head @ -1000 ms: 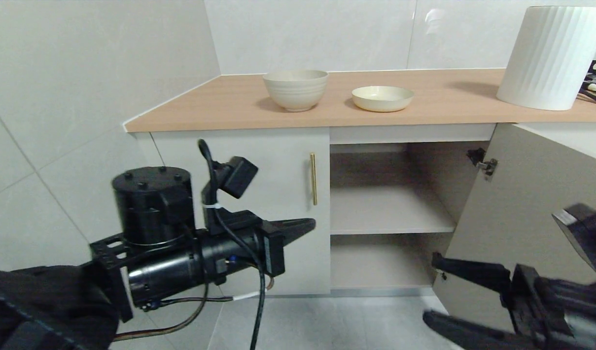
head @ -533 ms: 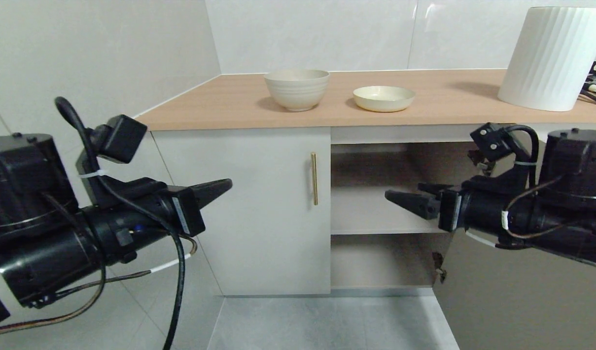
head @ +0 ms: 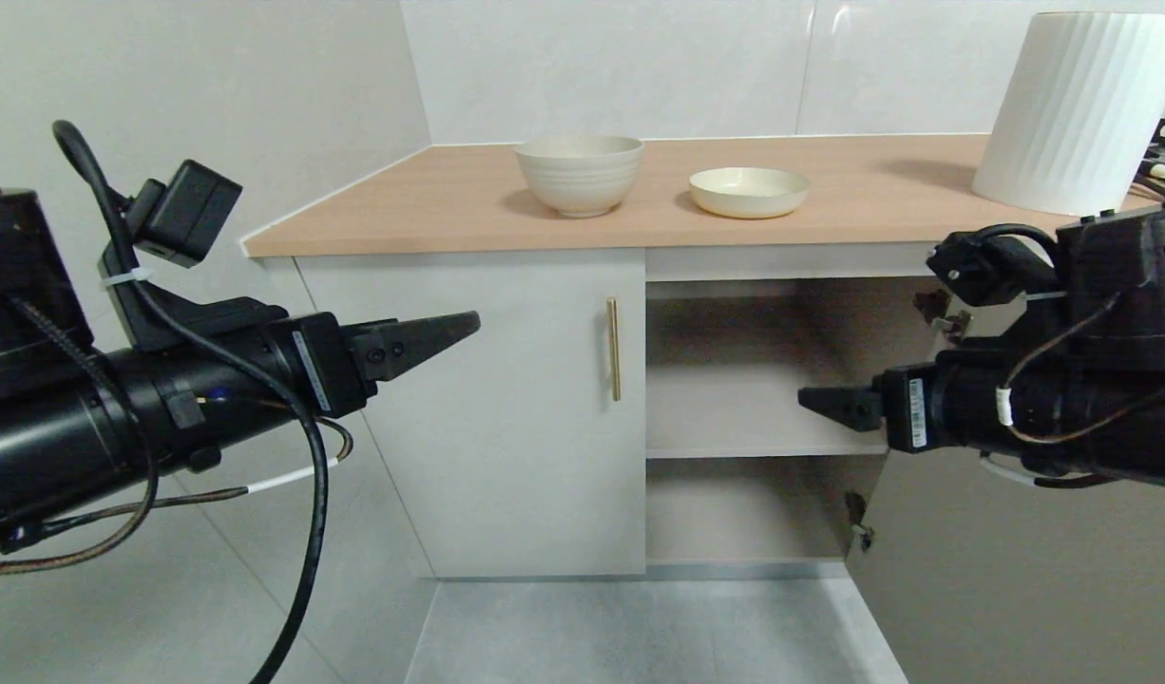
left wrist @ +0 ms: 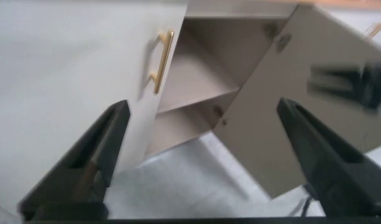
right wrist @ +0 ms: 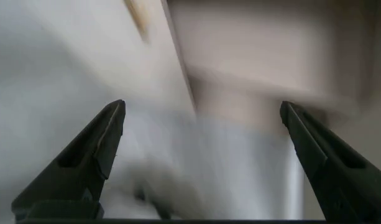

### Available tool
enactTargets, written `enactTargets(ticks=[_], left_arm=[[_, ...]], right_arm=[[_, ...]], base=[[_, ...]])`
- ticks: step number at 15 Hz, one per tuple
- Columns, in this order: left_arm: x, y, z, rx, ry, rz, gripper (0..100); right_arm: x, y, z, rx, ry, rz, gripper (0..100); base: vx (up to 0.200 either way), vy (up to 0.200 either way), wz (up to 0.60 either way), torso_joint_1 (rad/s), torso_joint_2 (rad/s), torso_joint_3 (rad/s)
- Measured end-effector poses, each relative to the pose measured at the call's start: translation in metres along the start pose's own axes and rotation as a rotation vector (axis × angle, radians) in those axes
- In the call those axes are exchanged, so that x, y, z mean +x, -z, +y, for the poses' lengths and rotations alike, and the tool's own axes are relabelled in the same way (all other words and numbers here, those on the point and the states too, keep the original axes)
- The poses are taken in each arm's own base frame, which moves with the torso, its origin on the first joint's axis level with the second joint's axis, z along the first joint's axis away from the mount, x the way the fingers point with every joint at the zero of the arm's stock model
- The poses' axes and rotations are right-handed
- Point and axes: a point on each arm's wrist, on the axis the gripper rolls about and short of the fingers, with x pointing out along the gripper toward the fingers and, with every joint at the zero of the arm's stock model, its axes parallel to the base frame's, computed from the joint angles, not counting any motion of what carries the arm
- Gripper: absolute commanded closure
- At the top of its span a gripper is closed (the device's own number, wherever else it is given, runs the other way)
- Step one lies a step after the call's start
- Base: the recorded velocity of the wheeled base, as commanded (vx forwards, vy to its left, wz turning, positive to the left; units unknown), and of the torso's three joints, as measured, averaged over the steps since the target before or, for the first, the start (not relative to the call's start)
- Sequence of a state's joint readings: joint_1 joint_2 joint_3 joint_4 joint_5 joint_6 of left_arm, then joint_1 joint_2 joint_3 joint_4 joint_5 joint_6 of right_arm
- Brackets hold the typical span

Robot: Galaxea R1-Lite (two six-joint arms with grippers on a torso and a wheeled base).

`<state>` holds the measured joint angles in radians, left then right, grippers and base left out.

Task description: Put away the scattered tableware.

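Bowl (head: 579,174) and shallow dish (head: 749,191) on countertop (head: 430,214), above and between both grippers. Left gripper (head: 454,331) and right gripper (head: 820,401) both spread, empty. Vs 0.5 s ago: left tip up slightly, right pulled back.

White ribbed container (head: 1077,109) at 2 o'clock on the wooden countertop (head: 430,214). Below, a cabinet (head: 801,261): closed door (head: 506,408) with brass handle (head: 613,349), open door (head: 972,589) at 4 o'clock, shelf (head: 735,408) inside. Tiled floor (head: 658,632) at 6 o'clock.

White tiled walls (head: 212,95), grey floor (head: 639,627), wooden countertop (head: 430,209), cabinet (head: 506,408) (right door (head: 982,589) open).
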<state>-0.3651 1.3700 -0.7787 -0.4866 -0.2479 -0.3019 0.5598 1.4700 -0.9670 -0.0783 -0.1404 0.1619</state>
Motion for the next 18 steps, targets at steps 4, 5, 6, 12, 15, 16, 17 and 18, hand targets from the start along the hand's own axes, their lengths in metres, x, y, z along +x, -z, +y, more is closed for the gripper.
enactTargets(ticks=[4, 5, 6, 12, 15, 16, 17, 18], left_arm=[[0.000, -0.003, 0.000, -0.002, -0.005, -0.009, 0], [0.000, -0.003, 0.000, -0.002, -0.006, -0.010, 0], [0.000, -0.003, 0.000, -0.001, -0.011, -0.014, 0], [-0.007, -0.008, -0.001, 0.005, -0.016, -0.032, 0], [-0.008, -0.010, -0.002, 0.007, -0.015, -0.039, 0], [-0.008, -0.010, -0.002, 0.007, -0.015, -0.040, 0], [-0.008, -0.011, -0.002, 0.008, -0.014, -0.043, 0], [-0.009, -0.011, -0.002, 0.009, -0.013, -0.046, 0]], right_arm=[[-0.032, -0.017, 0.000, 0.014, 0.002, -0.079, 0], [-0.036, -0.019, -0.001, 0.015, -0.001, -0.092, 0], [-0.039, -0.020, 0.000, 0.014, -0.008, -0.103, 0], [-0.051, -0.018, 0.012, 0.001, -0.063, -0.139, 0], [-0.051, -0.020, 0.012, 0.067, -0.075, -0.144, 0], [-0.052, -0.021, 0.012, 0.080, -0.080, -0.147, 0], [-0.053, -0.021, 0.012, 0.082, -0.082, -0.150, 0], [-0.054, -0.021, 0.012, 0.083, -0.088, -0.152, 0]], base=[[0.000, 0.000, 0.00, 0.000, 0.00, 0.000], [0.000, 0.000, 0.00, 0.000, 0.00, 0.000], [0.000, 0.000, 0.00, 0.000, 0.00, 0.000], [0.167, 0.000, 0.00, 0.001, 0.00, 0.002], [0.200, 0.000, 0.00, 0.002, 0.00, 0.001], [0.200, 0.000, 0.00, 0.012, 0.00, 0.002], [0.000, 0.000, 0.00, 0.000, 0.00, 0.000], [0.000, 0.000, 0.00, 0.000, 0.00, 0.000]])
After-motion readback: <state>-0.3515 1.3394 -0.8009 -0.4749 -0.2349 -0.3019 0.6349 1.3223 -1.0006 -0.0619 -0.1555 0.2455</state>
